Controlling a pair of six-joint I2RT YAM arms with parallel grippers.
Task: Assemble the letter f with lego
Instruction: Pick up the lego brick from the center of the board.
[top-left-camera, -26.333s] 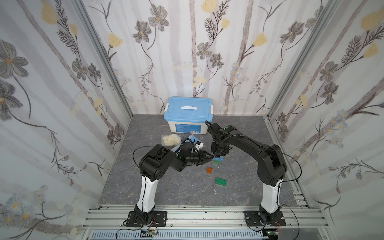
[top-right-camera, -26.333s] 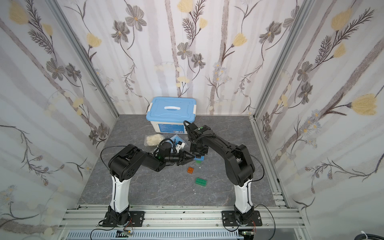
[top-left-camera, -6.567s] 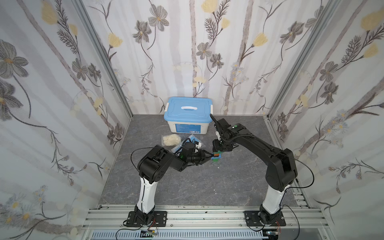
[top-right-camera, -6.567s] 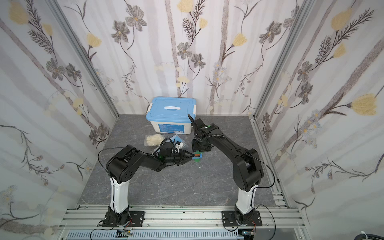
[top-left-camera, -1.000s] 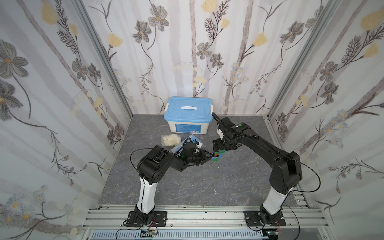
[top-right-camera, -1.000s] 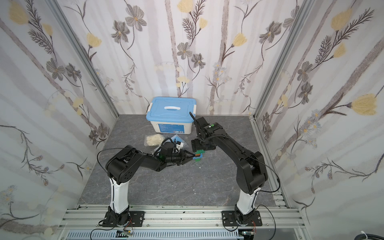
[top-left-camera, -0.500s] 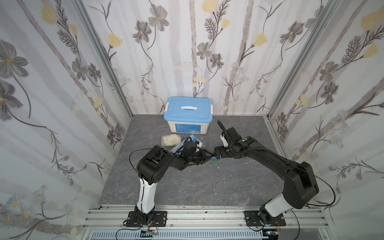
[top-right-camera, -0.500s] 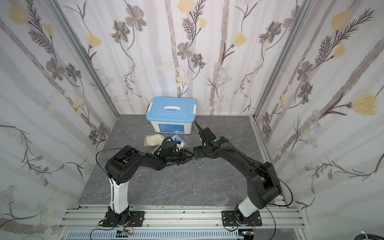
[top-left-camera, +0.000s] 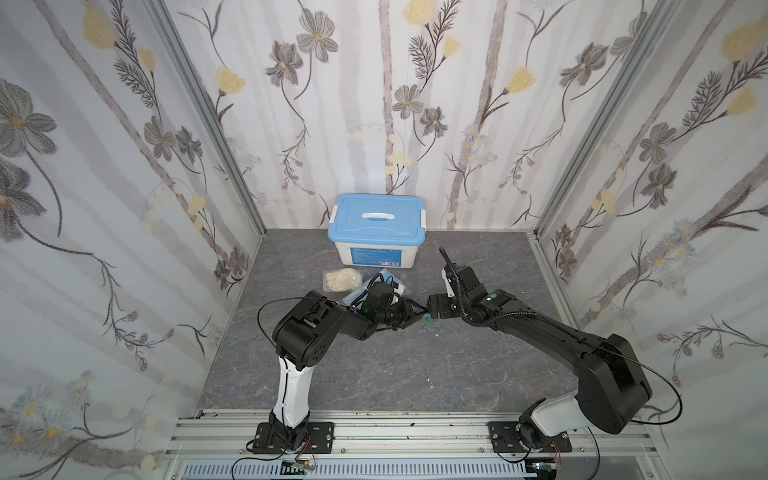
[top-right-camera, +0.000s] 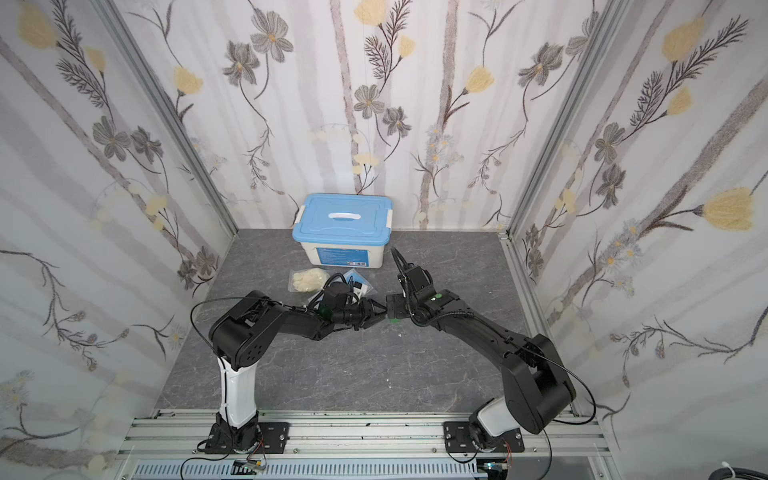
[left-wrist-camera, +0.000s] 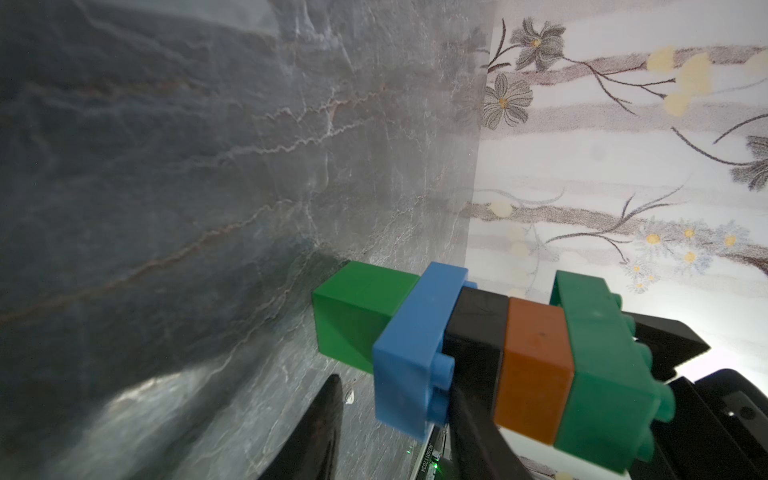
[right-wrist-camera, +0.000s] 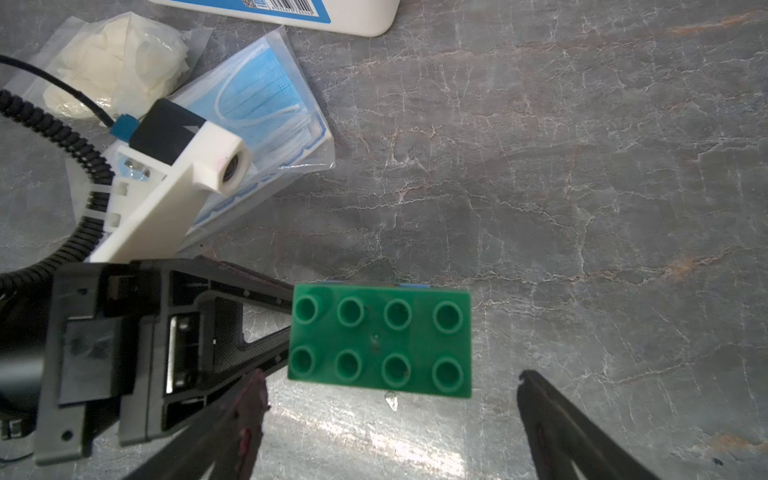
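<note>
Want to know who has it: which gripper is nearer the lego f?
Left. The left gripper is clamped on the lego f; the right gripper stands open, its fingers just short of the studded green end.

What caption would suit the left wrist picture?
The left gripper holds the lego letter f, stacked green, blue, black, orange, green, with the grey table behind.

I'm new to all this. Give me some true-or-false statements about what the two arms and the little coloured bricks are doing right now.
1. The left gripper grips the stack of studded plastic bricks. True.
2. The right gripper is clamped on the long green brick. False: its jaws stand open, clear of it.
3. The orange brick touches the blue brick. False: the black brick sits between them.
4. The blue lid is on the white plastic box. True.
</note>
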